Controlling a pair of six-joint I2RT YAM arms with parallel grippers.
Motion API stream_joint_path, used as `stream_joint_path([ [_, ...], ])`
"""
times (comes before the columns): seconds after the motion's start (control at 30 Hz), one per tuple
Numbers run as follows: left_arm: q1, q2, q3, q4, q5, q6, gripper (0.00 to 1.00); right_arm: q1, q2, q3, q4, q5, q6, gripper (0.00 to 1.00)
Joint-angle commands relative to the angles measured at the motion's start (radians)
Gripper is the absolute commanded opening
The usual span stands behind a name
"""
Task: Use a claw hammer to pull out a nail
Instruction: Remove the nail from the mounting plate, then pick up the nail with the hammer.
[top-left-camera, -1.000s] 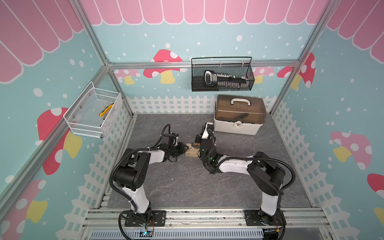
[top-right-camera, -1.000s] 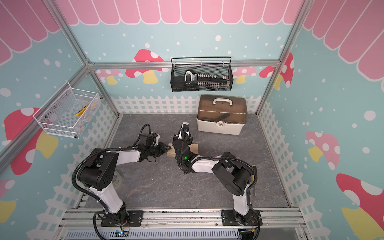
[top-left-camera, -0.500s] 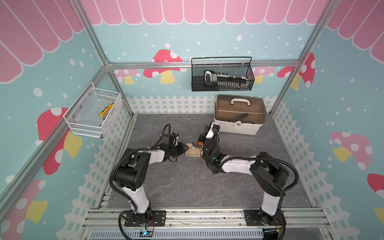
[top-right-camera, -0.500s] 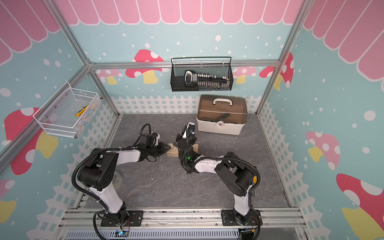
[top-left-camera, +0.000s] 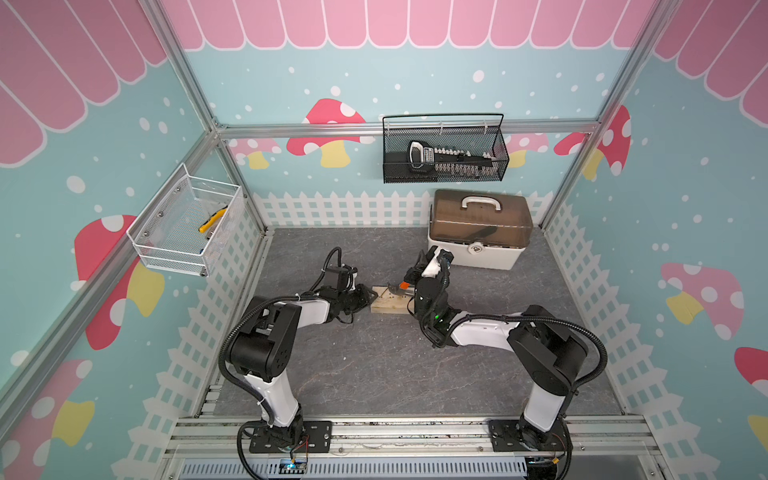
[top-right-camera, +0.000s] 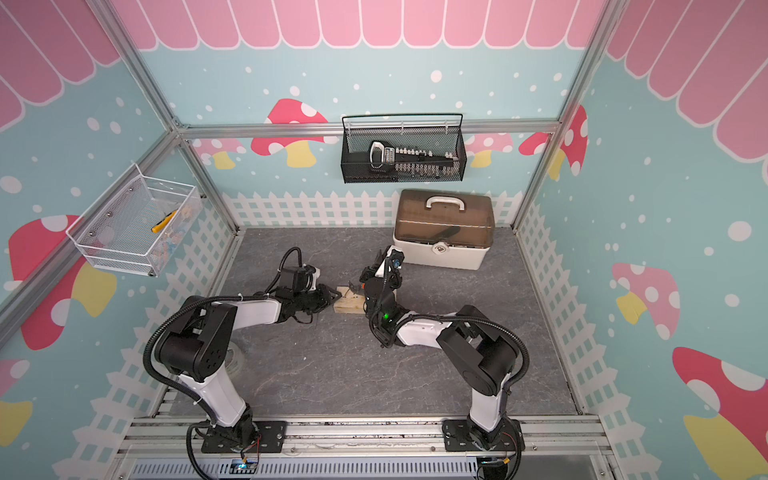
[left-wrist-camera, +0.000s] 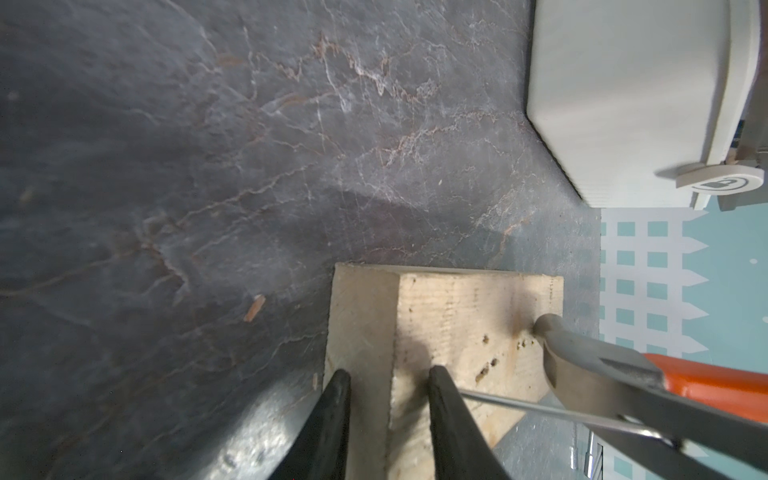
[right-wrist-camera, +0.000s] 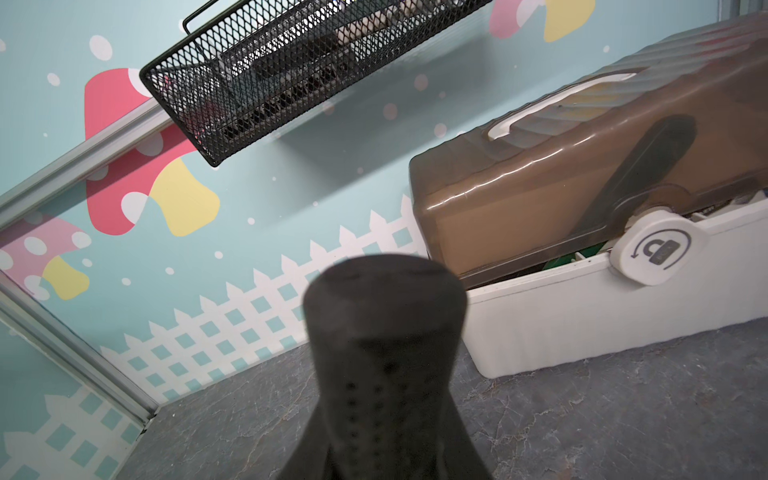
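Grey stone-look floor (top-left-camera: 374, 374) w/ white picket-fence trim along the walls. Toolbox (top-left-camera: 478, 253): white base, smoky brown lid, white handle, round latch at front; sits near the back wall. Black mesh basket (top-left-camera: 444, 172) hangs on the back wall above it, holds a socket set (top-left-camera: 449, 160). White wire basket (top-left-camera: 174, 249) on the side wall, yellow-handled tool (top-left-camera: 212, 219) inside. Walls teal w/ mushroom print, pink scallops up top.

Hidden and cut-off parts around the nail pull

You can't see the right gripper's fingers past the blurred black handle end of the slim claw hammer (right-wrist-camera: 384, 332); the silvery thin nail's (left-wrist-camera: 540, 409) tip hides behind the left gripper's black finger (left-wrist-camera: 449, 415).
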Motion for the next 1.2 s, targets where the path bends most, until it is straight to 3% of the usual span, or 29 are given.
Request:
stream_joint_path([
  [0.0, -0.006, 0.011, 0.017, -0.036, -0.032, 0.018, 0.32, 0.002, 0.017, -0.044, -0.073, -0.028, 0.119, 0.0],
  [0.37, -0.005, -0.039, 0.009, -0.091, -0.061, 0.073, 0.31, -0.024, -0.026, -0.063, -0.075, -0.014, 0.116, 0.0],
  [0.6, -0.006, -0.123, -0.047, -0.095, -0.069, 0.13, 0.31, -0.043, -0.061, 0.064, -0.114, -0.073, -0.026, 0.0],
  [0.77, -0.017, -0.209, -0.107, -0.029, -0.077, 0.195, 0.31, -0.052, -0.109, 0.159, -0.255, -0.144, -0.09, 0.0],
  [0.97, -0.146, -0.301, -0.17, 0.036, -0.154, 0.363, 0.32, -0.067, -0.191, 0.22, -0.472, -0.232, -0.13, 0.0],
  [1.17, -0.234, -0.327, -0.159, 0.065, -0.159, 0.457, 0.34, -0.079, -0.264, 0.238, -0.622, -0.309, -0.119, 0.0],
])
